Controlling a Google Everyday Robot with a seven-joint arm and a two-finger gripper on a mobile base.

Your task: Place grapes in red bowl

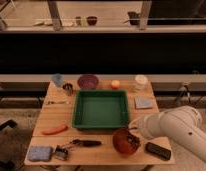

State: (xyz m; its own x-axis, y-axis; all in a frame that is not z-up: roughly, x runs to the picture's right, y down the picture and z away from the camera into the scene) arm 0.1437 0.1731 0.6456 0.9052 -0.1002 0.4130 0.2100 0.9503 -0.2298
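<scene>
I judge placement in hand: gripper point(132, 131) over the red bowl point(121, 145), grip state cannot be told, grapes indistinct; next calls for release, then withdrawal.

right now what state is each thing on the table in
red bowl, upright
grapes, dark clump in the red bowl, held or released unclear
end effector, low over the red bowl
green tray, flat, open side up
purple bowl, upright
carrot, lying flat

A wooden table point(56, 117) stands on grey floor point(16, 131) before a dark wall point(96, 52).
</scene>
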